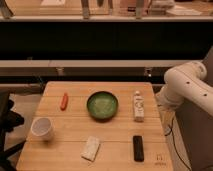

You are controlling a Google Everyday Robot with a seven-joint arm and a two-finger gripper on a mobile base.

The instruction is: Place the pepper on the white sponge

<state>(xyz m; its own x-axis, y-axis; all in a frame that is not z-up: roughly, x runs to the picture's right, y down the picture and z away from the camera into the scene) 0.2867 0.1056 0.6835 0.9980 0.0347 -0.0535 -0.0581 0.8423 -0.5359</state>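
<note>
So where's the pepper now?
The pepper lies on the table's left side in the camera view, left of the green bowl, behind the white cup. The gripper is out of sight; its arm shows at right.

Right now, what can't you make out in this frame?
- Gripper: out of the camera view; only the arm shows, right of the table, cut off by the right edge.
- Bottle label: too small to read.
- Black object near the sponge: too blurred to identify.
</note>
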